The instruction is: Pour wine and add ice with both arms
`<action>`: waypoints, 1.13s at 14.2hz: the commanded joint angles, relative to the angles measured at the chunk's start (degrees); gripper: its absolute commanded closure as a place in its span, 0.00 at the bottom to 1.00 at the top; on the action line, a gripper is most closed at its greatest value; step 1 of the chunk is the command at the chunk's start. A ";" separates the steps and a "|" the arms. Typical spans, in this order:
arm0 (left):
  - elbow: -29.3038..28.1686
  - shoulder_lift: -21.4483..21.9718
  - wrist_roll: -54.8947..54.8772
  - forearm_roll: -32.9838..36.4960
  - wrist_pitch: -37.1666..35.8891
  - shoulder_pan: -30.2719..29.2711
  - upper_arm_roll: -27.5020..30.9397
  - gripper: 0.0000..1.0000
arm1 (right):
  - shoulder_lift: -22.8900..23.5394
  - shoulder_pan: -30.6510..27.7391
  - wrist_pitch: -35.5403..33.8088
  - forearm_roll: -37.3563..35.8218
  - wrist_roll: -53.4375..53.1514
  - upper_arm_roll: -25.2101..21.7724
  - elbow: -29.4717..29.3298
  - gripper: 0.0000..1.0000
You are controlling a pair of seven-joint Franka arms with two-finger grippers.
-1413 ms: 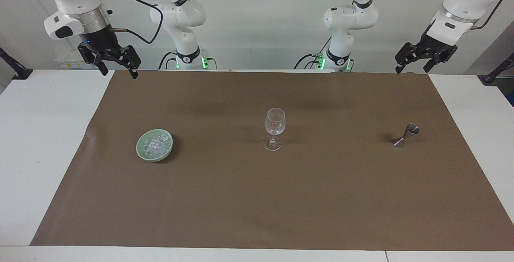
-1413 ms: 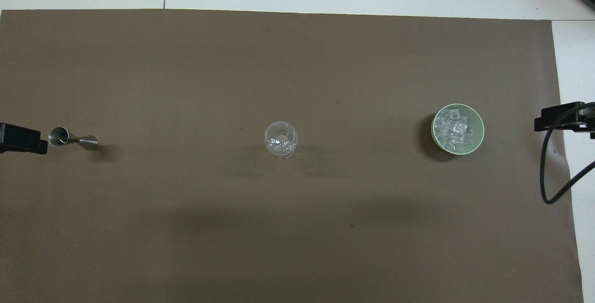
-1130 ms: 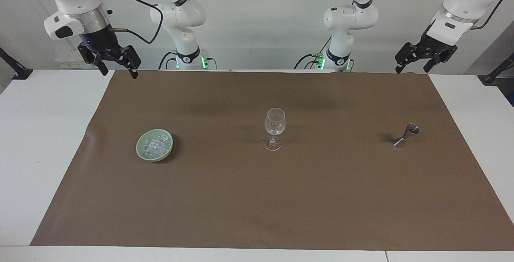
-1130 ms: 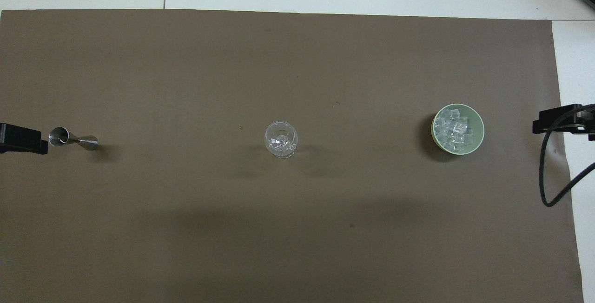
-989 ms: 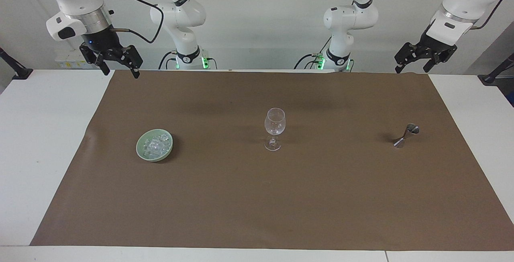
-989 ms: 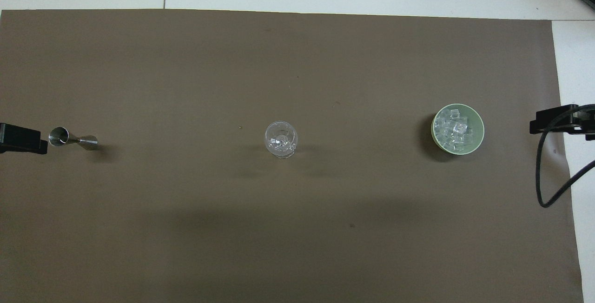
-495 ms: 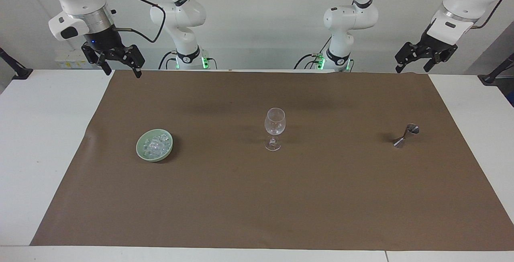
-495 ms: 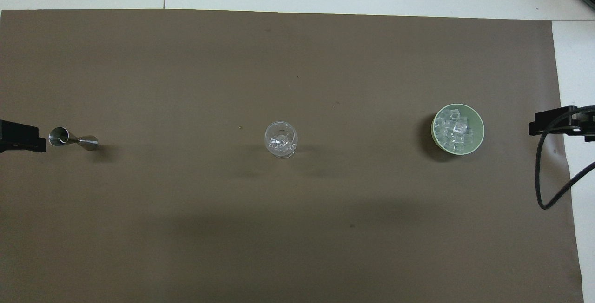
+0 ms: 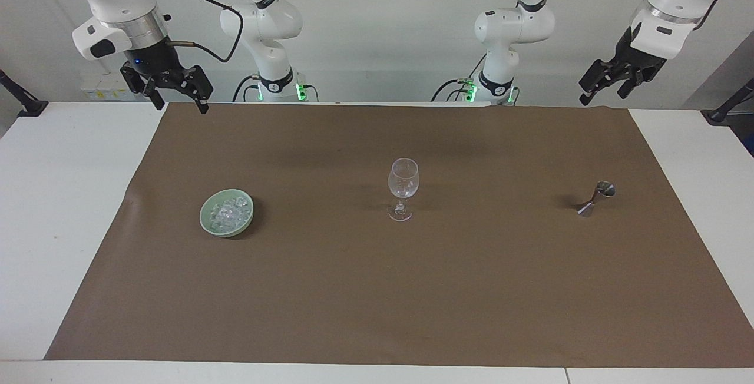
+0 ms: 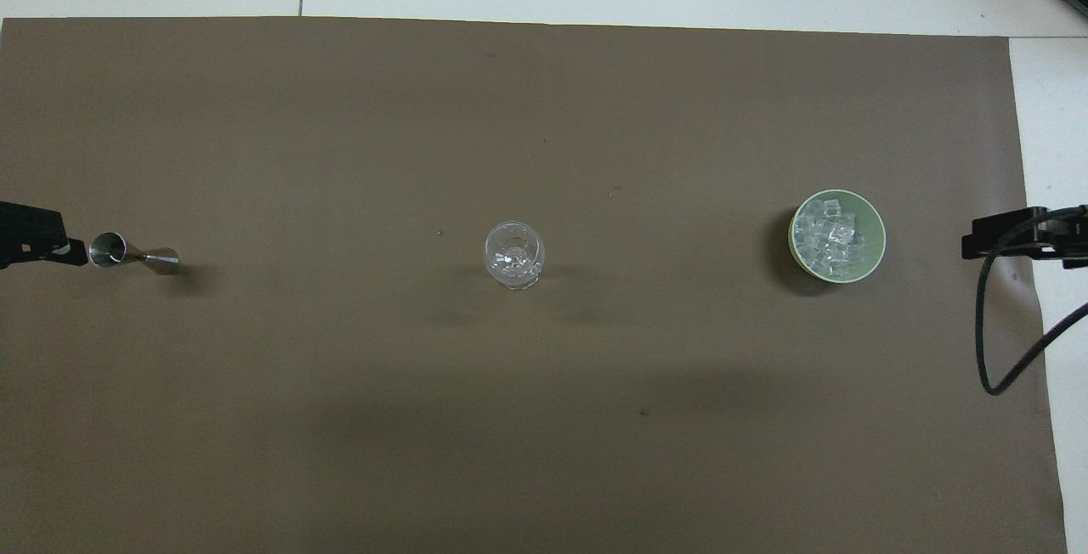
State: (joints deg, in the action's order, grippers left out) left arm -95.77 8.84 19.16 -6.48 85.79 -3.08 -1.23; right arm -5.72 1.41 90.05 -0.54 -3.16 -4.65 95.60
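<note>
Both tools (image 9: pixel 177 97) (image 9: pixel 601 86) raised, spread (seemingly idle)

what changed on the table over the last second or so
Little. The right gripper drifted slightly toward the middle of the table, open and empty. The left gripper turned at the wrist, open and empty. Nothing was taken hold of or let go. The bowl of ice, the wine glass and the jigger stayed where they were on the brown mat.

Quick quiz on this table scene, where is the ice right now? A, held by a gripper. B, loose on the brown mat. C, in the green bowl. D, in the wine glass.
C: the ice is heaped inside the green bowl, while the wine glass stands empty.
</note>
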 commanded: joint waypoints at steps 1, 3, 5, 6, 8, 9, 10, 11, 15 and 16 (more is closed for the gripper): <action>-1.26 1.00 1.93 -2.05 -0.27 -2.97 -0.01 0.00 | -1.84 -0.18 0.13 0.54 1.49 0.08 2.13 0.00; -1.52 1.35 2.55 -5.46 -0.18 -7.10 -0.01 0.00 | -1.84 -0.18 0.21 0.54 1.40 0.08 2.13 0.00; -1.96 1.44 4.12 -7.58 0.08 -10.71 0.00 0.00 | -1.84 -0.18 0.21 0.54 1.40 0.08 2.13 0.00; -2.57 1.79 5.26 -7.67 0.60 -11.15 0.00 0.00 | -1.84 -0.18 0.21 0.54 1.40 0.08 2.13 0.00; -3.80 1.88 7.81 -8.37 1.66 -12.65 0.17 0.00 | -1.84 -0.18 0.21 0.54 1.40 0.08 2.13 0.00; -4.59 2.06 9.82 -9.60 2.27 -13.87 0.17 0.00 | -1.84 -0.18 0.21 0.54 1.40 0.08 2.22 0.00; -5.64 2.32 12.54 -11.09 3.41 -15.10 0.17 0.00 | -1.84 -0.18 0.21 0.54 1.32 0.08 2.22 0.00; -6.61 2.50 15.61 -12.32 4.64 -15.81 0.17 0.00 | -1.84 -0.18 0.21 0.54 1.32 0.08 2.22 0.00; -9.69 2.67 23.72 -14.96 7.64 -17.48 0.26 0.00 | -1.92 -0.18 0.04 0.54 1.40 0.08 2.22 0.00; -10.22 2.67 24.43 -16.62 7.55 -18.53 0.17 0.00 | -2.01 -0.10 0.04 0.54 1.40 0.08 2.31 0.00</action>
State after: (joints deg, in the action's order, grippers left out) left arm -102.72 9.63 40.95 -20.33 91.61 -19.38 -0.49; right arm -6.14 1.41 90.05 -0.54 -3.16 -4.64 96.26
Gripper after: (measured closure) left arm 0.000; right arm 0.000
